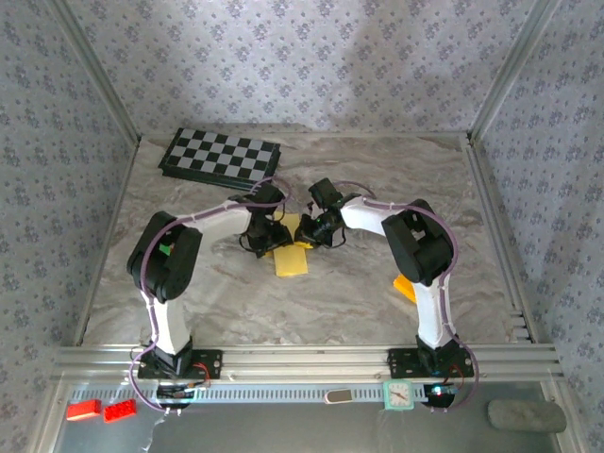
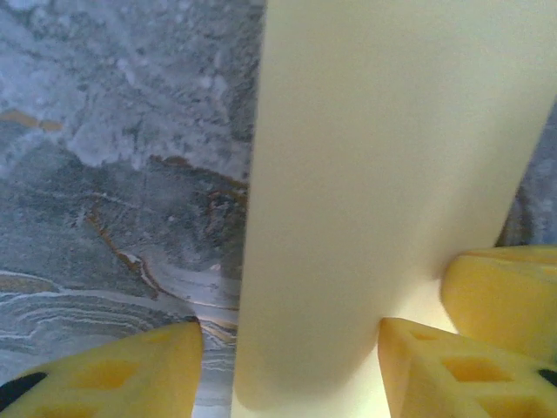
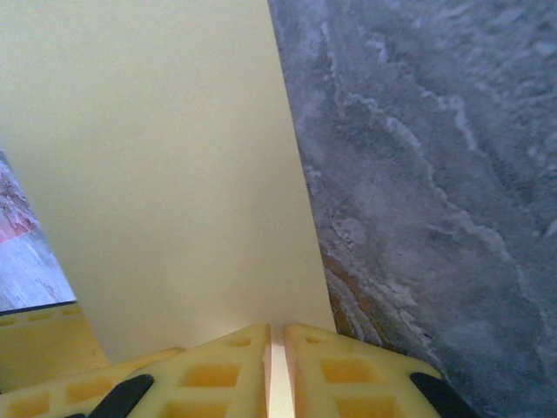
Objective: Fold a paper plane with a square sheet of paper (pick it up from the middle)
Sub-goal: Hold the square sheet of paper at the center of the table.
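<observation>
**Item:** sheet of paper (image 1: 292, 260), thin, pale yellow, already partly folded.

**Location:** centre of the marbled counter (image 1: 377, 179), between the two arms. Its near end lies flat, its middle lies under the two hands and its far end shows beyond them. How much is lifted, if any, cannot be told from above.

**Right hand** (image 3: 277, 361): fingers drawn together to a hairline slit and resting on top of the sheet.

**Left hand** (image 2: 287, 348): fingers apart, astride the sheet's left edge. One finger is over the sheet, well inside its edges, while the other stands off with counter visible in the gap. It has no grip.

**Adjacent:** a further yellow finger (image 2: 509, 292) lies just beside the left hand's own, judged to be the right hand's.

**Also present:** a checkerboard (image 1: 222, 156) at the far left and an orange block (image 1: 404, 286) by the right arm, both well apart from the work.

**Stage (judged):** mid-fold, with one hand resting on the sheet and the other placing itself.

**Hazards (judged):**
- Any pull from the left hand may slide the sheet or tear it.
- Closing the left hand off the intended line would set a skewed crease, which is hard to undo in thin paper.
- The fingers of the two hands are crowded, so a small sideways move could knock them together and shift the fold.
- The sheet may buckle.
</observation>
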